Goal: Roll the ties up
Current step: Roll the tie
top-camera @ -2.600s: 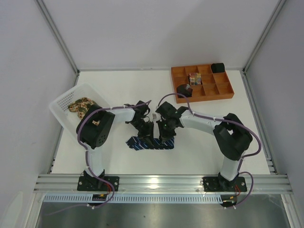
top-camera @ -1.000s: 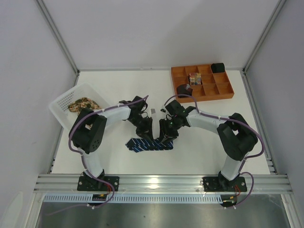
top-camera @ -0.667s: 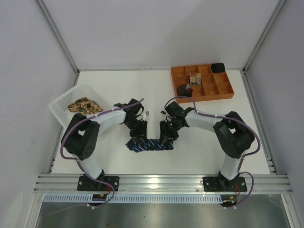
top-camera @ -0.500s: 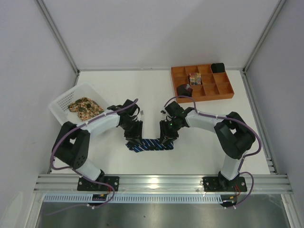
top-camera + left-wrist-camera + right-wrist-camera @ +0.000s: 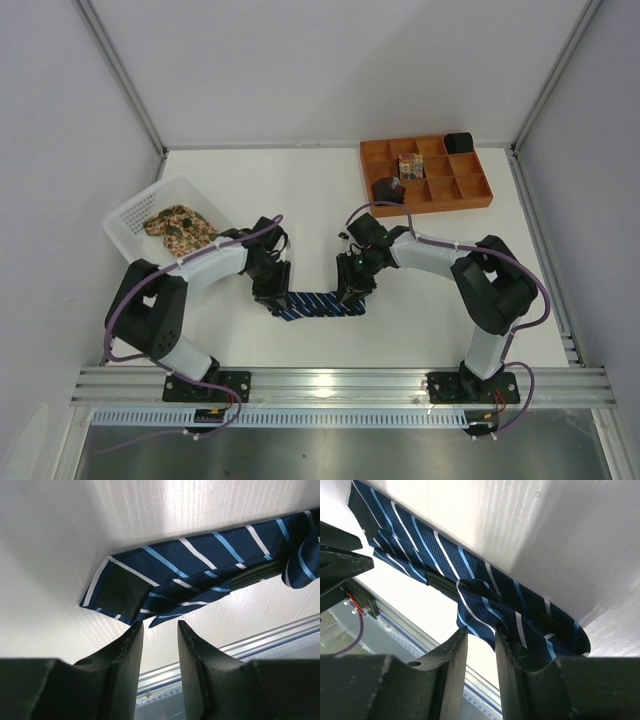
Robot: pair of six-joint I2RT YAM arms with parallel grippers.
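White tabletop (image 5: 420, 320) carries the navy tie (image 5: 318, 304) near its front edge, lying between both grippers. Only the overhead view shows the white basket (image 5: 130, 212) at the left edge, holding the floral tie (image 5: 178, 224), and the orange tray (image 5: 470, 188) at the far right corner. The left wrist view shows the left gripper (image 5: 159, 625), its jaws apart and empty, just off the tie's pointed end. The right wrist view shows the right gripper (image 5: 480, 632) narrowly parted at a raised fold; whether it pinches the fold, I cannot tell.
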